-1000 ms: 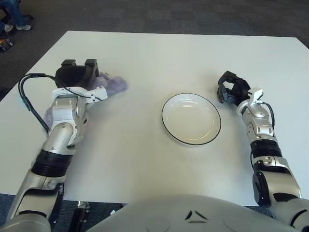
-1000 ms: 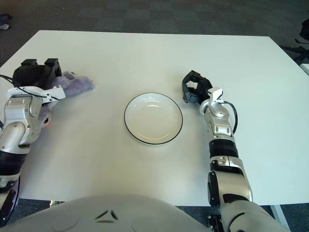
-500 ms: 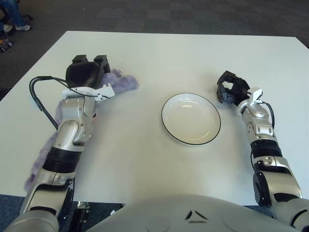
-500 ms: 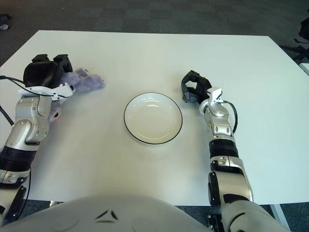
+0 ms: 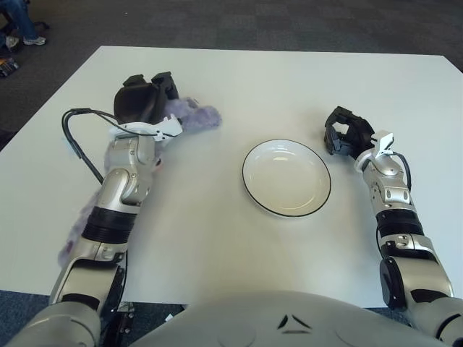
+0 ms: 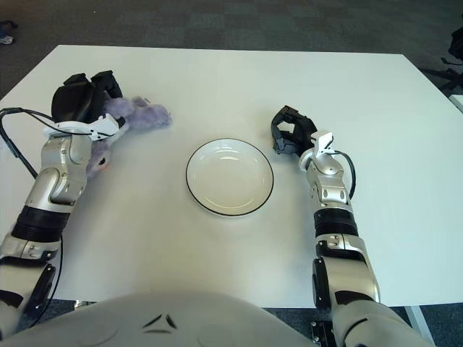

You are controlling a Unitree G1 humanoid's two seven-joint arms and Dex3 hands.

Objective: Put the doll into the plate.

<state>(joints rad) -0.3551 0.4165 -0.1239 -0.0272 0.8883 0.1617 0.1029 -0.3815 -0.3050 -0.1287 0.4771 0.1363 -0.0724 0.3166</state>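
- The left hand grips the purple doll; over the last second it has carried the doll rightward, toward the plate; its fingers are closed on the doll's far part, the fluffy part sticking out to the right
- The doll is well left of the plate, not yet in it; whether it is clear of the white table I cannot tell
- The right hand has not moved, just right of the plate; fingers curled, holding nothing
- The carry seems underway; release remains
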